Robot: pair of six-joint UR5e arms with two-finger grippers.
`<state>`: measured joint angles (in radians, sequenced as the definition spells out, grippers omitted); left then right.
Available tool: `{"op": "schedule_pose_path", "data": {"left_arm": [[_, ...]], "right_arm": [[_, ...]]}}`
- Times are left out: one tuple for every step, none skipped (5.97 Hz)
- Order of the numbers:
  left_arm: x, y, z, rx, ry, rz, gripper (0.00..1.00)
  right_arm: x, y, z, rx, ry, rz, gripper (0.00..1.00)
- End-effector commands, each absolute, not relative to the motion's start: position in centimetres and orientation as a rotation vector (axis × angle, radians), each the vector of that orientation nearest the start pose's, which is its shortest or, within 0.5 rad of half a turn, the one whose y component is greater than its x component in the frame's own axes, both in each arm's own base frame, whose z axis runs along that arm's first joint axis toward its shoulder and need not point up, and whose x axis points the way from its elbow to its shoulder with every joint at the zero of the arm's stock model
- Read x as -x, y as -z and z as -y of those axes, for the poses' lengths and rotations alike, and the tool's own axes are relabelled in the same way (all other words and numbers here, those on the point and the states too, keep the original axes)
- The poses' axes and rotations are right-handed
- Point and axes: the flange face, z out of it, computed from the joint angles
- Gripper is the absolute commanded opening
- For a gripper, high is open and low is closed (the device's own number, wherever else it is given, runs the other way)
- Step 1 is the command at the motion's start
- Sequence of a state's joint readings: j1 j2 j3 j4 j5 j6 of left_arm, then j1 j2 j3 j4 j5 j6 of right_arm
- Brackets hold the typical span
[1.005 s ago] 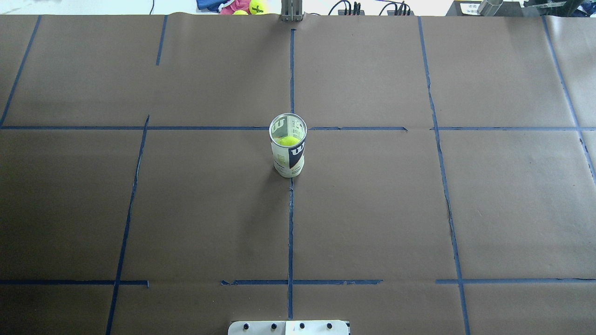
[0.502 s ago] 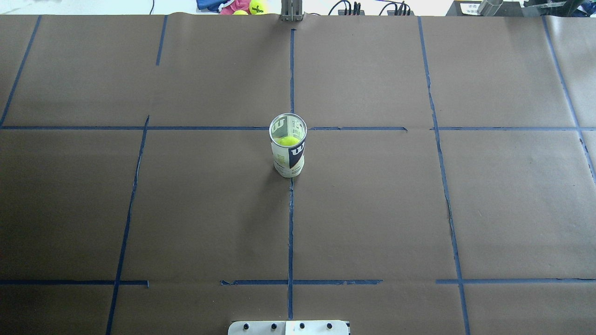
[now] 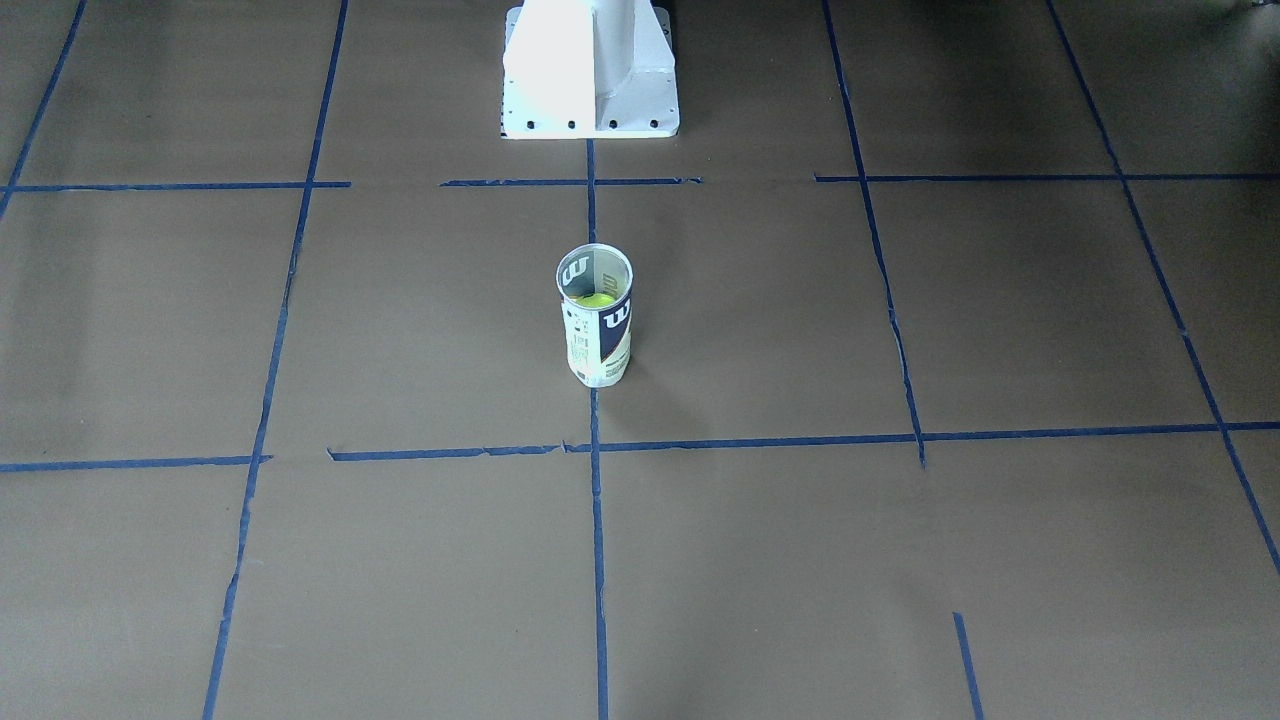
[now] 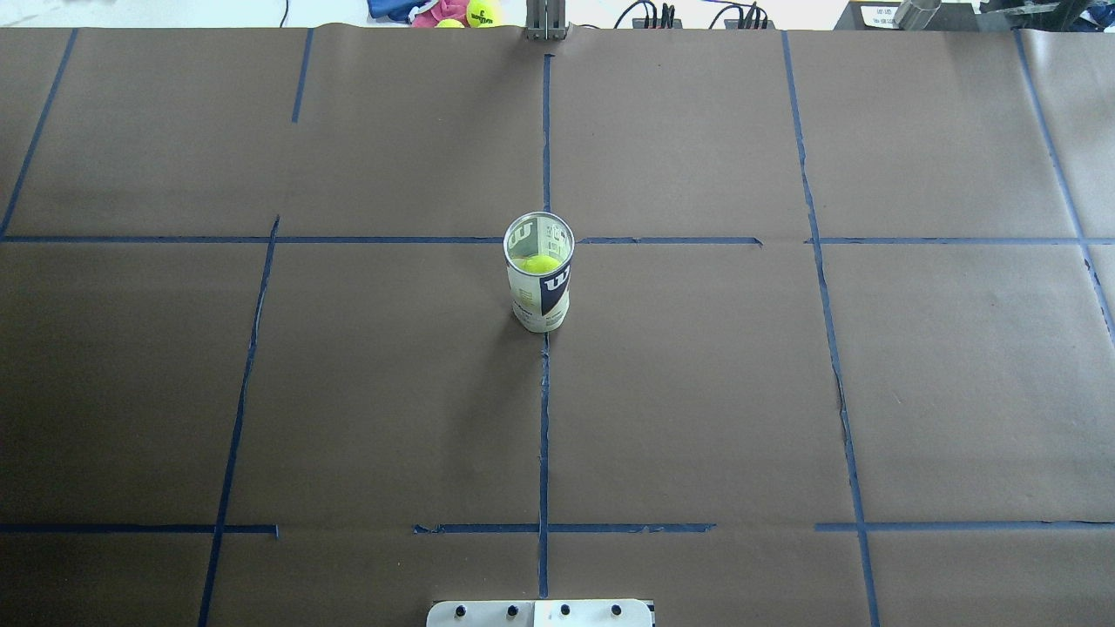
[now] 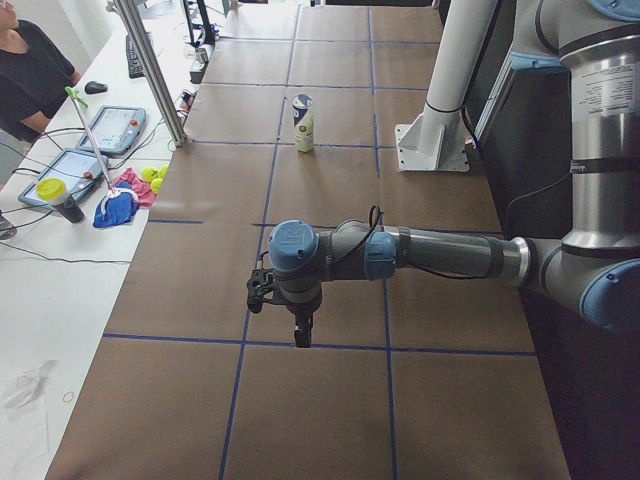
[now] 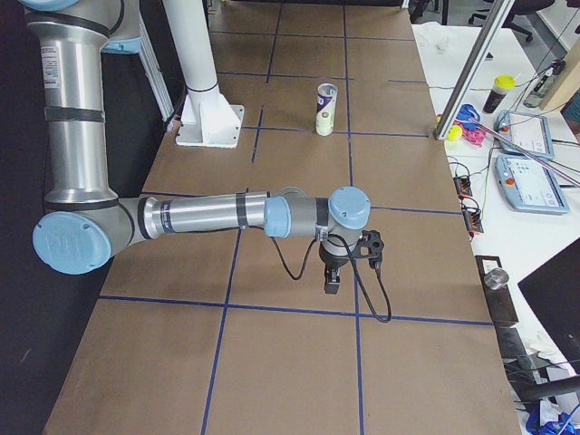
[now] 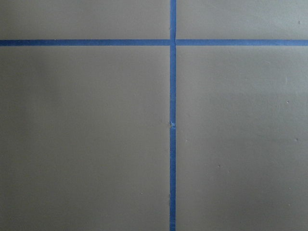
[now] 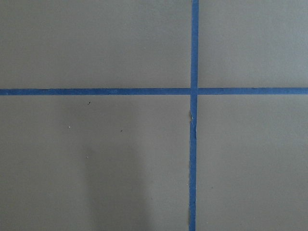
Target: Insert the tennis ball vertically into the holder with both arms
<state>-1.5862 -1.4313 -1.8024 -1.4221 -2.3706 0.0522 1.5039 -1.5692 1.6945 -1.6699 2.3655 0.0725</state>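
The holder [image 4: 542, 300] is a clear Wilson can with a navy and white label. It stands upright and alone at the table's middle, on the centre tape line. It also shows in the front view [image 3: 590, 350] and both side views [image 5: 303, 122] [image 6: 325, 109]. The tennis ball [image 4: 537, 262] sits inside it, yellow-green below the open rim [image 3: 597, 299]. My left gripper [image 5: 300, 335] hangs over the table far from the can, seen only in the left side view. My right gripper [image 6: 333, 285] hangs likewise at the other end. I cannot tell whether either is open. The wrist views show only brown paper and blue tape.
The white pedestal base [image 3: 590, 70] stands at the robot's edge [image 4: 540, 613]. Spare tennis balls and cloth [image 4: 480, 12] lie beyond the far edge. An operator [image 5: 30, 70], control tablets [image 5: 115, 128] [image 6: 530, 177] and a metal post [image 5: 150, 70] are on the far side.
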Motion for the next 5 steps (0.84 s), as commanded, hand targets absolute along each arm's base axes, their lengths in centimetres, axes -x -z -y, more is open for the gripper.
{"op": "schedule_pose_path", "data": {"left_arm": [[6.8,-62.4,42.6,0.03,-0.011,-0.8,1.0],[6.8,-62.3,42.6,0.03,-0.011,-0.802,1.0],[6.8,-62.5,42.5,0.034,-0.009,-0.804,1.0],[6.8,-62.4,42.6,0.032,-0.01,-0.804,1.0],[6.8,-62.4,42.6,0.031,-0.01,-0.803,1.0]], "right_arm": [[-3.2,-60.7,49.4,0.026,0.01,0.767,1.0],[-3.4,-61.2,49.3,0.016,0.042,0.738,1.0],[-3.4,-61.5,49.0,0.022,0.04,0.739,1.0],[-3.5,-61.7,48.4,0.028,0.037,0.745,1.0],[-3.8,-61.9,48.1,0.029,0.028,0.748,1.0]]}}
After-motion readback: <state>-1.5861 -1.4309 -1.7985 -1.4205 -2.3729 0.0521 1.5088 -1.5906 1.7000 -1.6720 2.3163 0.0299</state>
